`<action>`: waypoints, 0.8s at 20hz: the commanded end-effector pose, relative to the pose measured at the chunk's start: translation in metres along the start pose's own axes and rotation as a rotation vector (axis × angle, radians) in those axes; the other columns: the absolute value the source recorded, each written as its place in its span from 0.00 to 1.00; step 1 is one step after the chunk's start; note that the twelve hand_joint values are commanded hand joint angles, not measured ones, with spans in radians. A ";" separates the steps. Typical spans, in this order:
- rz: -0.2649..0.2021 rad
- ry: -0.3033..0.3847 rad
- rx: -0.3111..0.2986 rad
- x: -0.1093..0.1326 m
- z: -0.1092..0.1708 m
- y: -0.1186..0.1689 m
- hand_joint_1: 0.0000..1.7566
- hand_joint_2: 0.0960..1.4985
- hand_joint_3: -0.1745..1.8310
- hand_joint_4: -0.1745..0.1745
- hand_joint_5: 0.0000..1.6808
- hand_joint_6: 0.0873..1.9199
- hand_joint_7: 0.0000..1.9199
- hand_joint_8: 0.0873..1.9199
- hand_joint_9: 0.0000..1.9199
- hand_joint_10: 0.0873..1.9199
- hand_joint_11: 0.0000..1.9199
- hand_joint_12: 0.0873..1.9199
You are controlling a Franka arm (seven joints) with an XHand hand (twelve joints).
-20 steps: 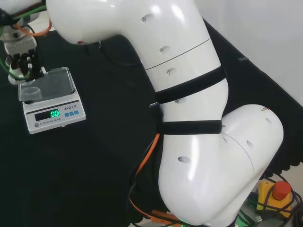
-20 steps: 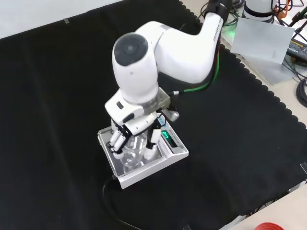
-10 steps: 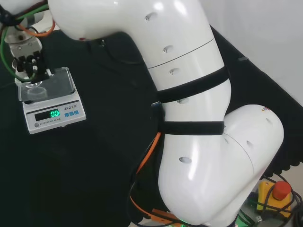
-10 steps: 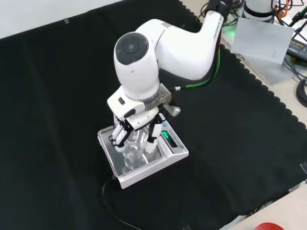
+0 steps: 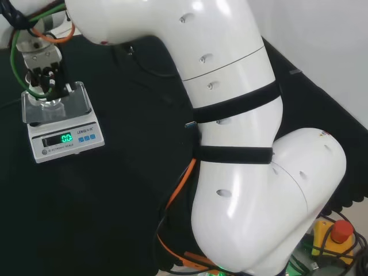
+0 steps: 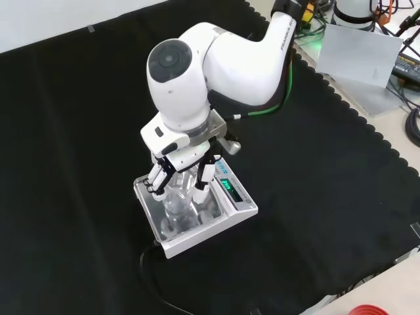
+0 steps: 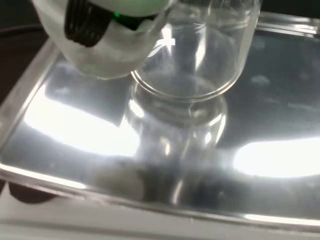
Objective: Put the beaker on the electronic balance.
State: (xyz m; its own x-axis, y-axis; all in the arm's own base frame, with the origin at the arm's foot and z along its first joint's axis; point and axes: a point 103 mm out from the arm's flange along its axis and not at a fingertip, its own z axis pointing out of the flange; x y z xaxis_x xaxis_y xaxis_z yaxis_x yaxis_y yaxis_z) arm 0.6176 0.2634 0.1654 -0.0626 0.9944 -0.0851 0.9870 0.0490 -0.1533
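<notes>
I see the hand [image 6: 177, 172] with fingers curled around the upright glass beaker [image 6: 178, 195], which hangs directly over the electronic balance's steel pan [image 6: 157, 223], contact unclear.

You see glossy white arm links [image 5: 230, 115], two black straps round one, small recessed screw holes, round grey cap [image 6: 165, 60], orange and green cables, black-and-white hand [image 6: 180, 167].

White arm bent steeply down — hand [image 6: 178, 172] pointing downward, fingers [image 6: 157, 180] curled in a grasp.
</notes>
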 end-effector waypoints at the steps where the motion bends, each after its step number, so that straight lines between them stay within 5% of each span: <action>1: 0.005 0.002 0.019 -0.003 0.010 0.001 0.69 0.65 0.08 0.00 0.73 0.28 0.54 0.48 0.70 0.24 0.71 0.36; 5: 0.010 0.029 0.035 -0.007 0.010 0.002 0.68 0.65 0.07 0.15 0.74 0.27 0.54 0.47 0.70 0.24 0.73 0.36; 7: 0.003 0.051 0.064 -0.010 0.008 0.001 0.63 0.61 0.03 0.40 0.56 0.37 0.48 0.46 0.65 0.23 0.61 0.44; 9: -0.002 0.072 0.058 -0.012 0.002 -0.002 0.55 0.58 0.01 0.46 0.32 0.40 0.38 0.46 0.54 0.29 0.43 0.57; 11: -0.002 0.083 0.034 -0.015 -0.007 -0.004 0.48 0.56 0.00 0.47 0.18 0.32 0.28 0.45 0.44 0.35 0.32 0.66; 16: -0.008 0.082 -0.010 -0.023 -0.031 -0.010 0.37 0.53 0.00 0.48 0.08 0.09 0.10 0.40 0.26 0.43 0.17 0.76</action>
State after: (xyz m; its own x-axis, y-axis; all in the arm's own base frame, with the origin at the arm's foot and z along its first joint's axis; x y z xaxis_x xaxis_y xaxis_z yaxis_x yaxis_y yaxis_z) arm 0.6187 0.2499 0.1732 -0.0476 0.9987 -0.0196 0.9816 0.0431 -0.1861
